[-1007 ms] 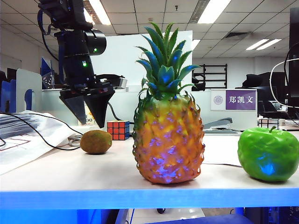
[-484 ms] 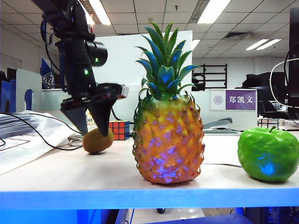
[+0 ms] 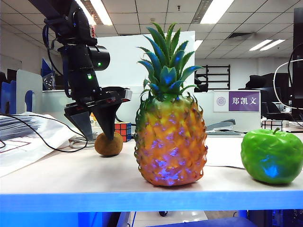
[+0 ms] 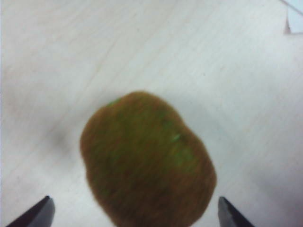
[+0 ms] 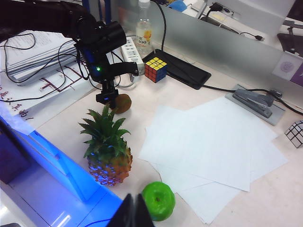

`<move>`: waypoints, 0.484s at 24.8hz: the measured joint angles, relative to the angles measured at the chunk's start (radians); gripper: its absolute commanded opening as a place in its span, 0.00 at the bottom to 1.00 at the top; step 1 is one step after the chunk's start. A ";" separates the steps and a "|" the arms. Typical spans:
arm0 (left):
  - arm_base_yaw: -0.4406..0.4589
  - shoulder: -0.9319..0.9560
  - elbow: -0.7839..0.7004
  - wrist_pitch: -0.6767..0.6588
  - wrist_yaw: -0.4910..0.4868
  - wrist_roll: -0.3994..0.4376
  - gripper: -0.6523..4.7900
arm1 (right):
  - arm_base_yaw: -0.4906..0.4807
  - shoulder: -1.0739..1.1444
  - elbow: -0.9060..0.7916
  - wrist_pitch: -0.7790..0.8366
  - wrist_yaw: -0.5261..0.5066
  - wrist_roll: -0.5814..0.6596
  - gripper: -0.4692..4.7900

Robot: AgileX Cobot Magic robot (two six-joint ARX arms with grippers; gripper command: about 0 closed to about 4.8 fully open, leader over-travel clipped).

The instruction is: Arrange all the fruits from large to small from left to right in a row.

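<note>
A pale, faintly wood-grained bench [image 3: 71, 177] with a bright blue-lit front edge stands in an open office under a grid ceiling with long strip lights, low partitions behind it. Loose white paper sheets [image 5: 213, 142] cover much of the bench's far side, a stack of printed papers [image 5: 35, 49] lies at the left end with black cables over it, and a grey stapler [image 5: 253, 100] sits near the back. On the partition a nameplate [image 3: 236, 100] shows a round emblem beside a purple panel with the white characters 郑凯文. A clear bottle [image 5: 143, 26] with a yellow label stands at the back, its print showing "100", with a multicoloured Rubik's cube [image 5: 156, 69] near it. The pineapple [image 3: 169, 137] stands upright mid-bench, the green apple [image 3: 271, 156] well to its right, and the brown kiwi [image 3: 108, 144] to its left, just in front of the cube. The left gripper [image 3: 101, 132] points down over the kiwi, its jaws spread wide with a tip at either side of the fruit and nothing gripped; the wrist view shows the kiwi [image 4: 147, 158] between the two dark tips. The right gripper [image 5: 135, 213] hangs high above the bench near the apple [image 5: 158, 201], its jaws drawn together on nothing
</note>
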 measured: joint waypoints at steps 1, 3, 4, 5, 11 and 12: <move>0.000 0.002 0.000 0.002 0.000 0.000 1.00 | 0.000 0.000 0.000 0.000 0.001 0.000 0.12; 0.000 0.009 0.000 0.011 0.003 0.001 1.00 | 0.000 0.000 0.000 0.000 0.001 0.000 0.12; 0.000 0.011 0.000 0.019 0.017 0.001 1.00 | 0.000 0.000 0.000 0.000 0.002 0.000 0.12; 0.000 0.013 -0.001 0.023 0.021 0.001 1.00 | 0.000 0.000 0.000 0.000 0.002 0.000 0.12; -0.002 0.034 -0.003 0.038 0.049 -0.001 0.69 | 0.000 0.000 0.000 0.000 0.023 0.000 0.12; -0.002 0.034 -0.003 0.045 0.048 -0.009 0.55 | 0.000 0.000 0.000 0.000 0.027 0.000 0.12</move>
